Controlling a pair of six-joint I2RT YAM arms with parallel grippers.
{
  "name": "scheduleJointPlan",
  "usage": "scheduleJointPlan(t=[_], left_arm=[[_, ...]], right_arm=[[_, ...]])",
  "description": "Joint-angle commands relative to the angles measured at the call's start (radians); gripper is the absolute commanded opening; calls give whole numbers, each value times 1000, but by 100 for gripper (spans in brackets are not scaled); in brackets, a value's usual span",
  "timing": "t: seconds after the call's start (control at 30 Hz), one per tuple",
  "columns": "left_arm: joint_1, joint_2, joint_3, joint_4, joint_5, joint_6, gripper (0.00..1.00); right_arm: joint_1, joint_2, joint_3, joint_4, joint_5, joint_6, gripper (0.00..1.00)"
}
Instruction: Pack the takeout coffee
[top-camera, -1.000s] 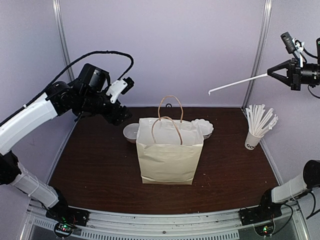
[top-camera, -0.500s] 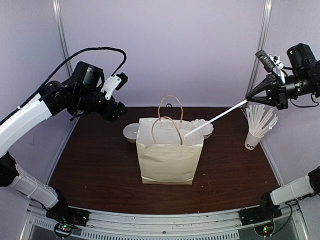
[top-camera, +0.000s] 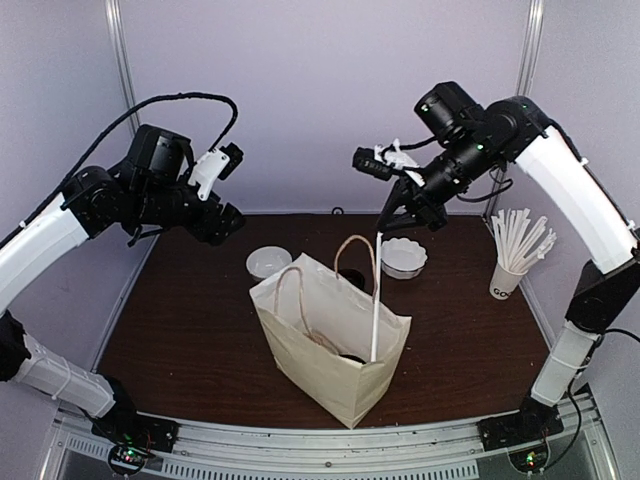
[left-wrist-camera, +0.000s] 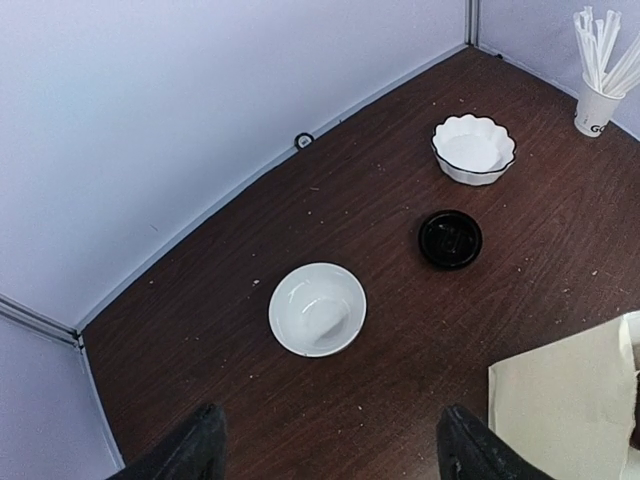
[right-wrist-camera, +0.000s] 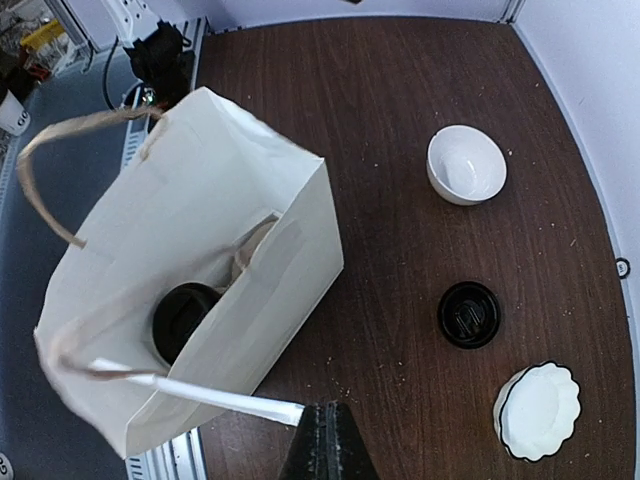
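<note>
**Desk:** What does the overhead view give us?

**Photographer:** The right gripper (top-camera: 388, 225) hangs over the paper bag (top-camera: 330, 345). It is pinched tight on a white stick (top-camera: 375, 300) that drops into the bag's open mouth. The left gripper (top-camera: 226, 216) is held high at the left, well apart from the bag.

**Desk:** And the wrist cameras?

**Photographer:** The right wrist view looks down into the bag and finds the coffee cup (right-wrist-camera: 185, 320) at the bottom, with only its round black top showing. Overhead, that is just a dark sliver. Both wrist views also show a black lid (left-wrist-camera: 450, 238) lying flat on the worktop (left-wrist-camera: 250, 230), between the plain bowl (left-wrist-camera: 317, 309) and the scalloped bowl (left-wrist-camera: 473, 148). Overhead, the bag partly hides it. The left wrist view shows its own fingers (left-wrist-camera: 205, 450) spread wide with nothing between them.

**Desk:** What has changed from half a second ago?

**Photographer:** The bag stood square to the camera, farther back. Now it sits corner-on, nearer the front edge. The right arm was out by the right wall with the stick slanting toward the bag, and now it is above the bag. The left arm has hardly moved.

**Desk:** Anything unclear?

**Photographer:** The bag wall hides the cup's side, and I cannot tell whether its black top is a lid. The left wrist view catches only a corner of the bag. The cup of sticks (top-camera: 510, 270) stands at the far right.
</note>
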Motion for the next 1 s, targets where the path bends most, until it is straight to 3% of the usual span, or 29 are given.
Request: scheduleJointPlan(t=[0.0,0.17,0.33,0.57,0.8,0.97], left_arm=[[7,-34,-17,-6,6,-15,76],[7,-52,-26,-12,11,-17,76],[7,-35,-14,-14,4,-9,76],[7,-5,14,-25,5,-13,76],[7,-6,21,-25,18,-29,76],[7,-6,24,-27,17,-29,76]], right_arm=[[59,51,80,4,165,-2,0],[58,-7,56,26,219,-14,0],[77,-54,70,6,131,-20,0],[206,-106,45,-2,77,-57,0],[355,-74,37,16,227,-103,0],[400,26,87,129,511,-42,0]])
